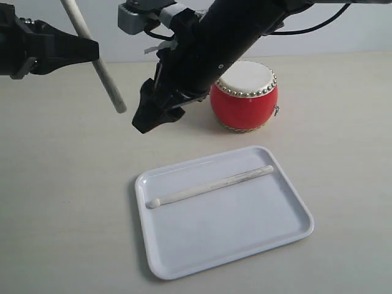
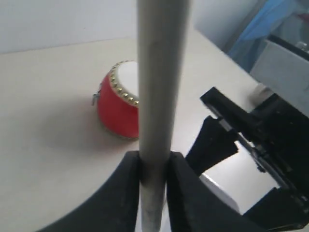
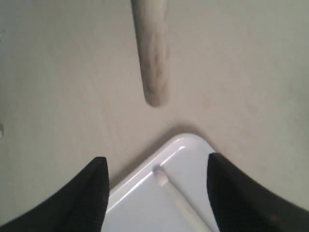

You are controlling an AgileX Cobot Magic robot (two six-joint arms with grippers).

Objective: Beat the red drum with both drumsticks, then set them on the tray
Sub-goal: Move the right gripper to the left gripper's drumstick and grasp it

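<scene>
The red drum with its cream top stands on the table behind the white tray. One pale drumstick lies slantwise in the tray, rounded tip toward the tray's left rim. My left gripper hangs at the upper left, shut on the second drumstick, which slopes down to the right above the table. The left wrist view shows that stick clamped between the jaws, the drum beyond. My right gripper hangs open above the table, left of the drum, beyond the tray's far left corner, with nothing held.
The pale table surface stretches to the left and front of the tray. The right arm reaches diagonally down across the top middle, partly covering the drum's left side.
</scene>
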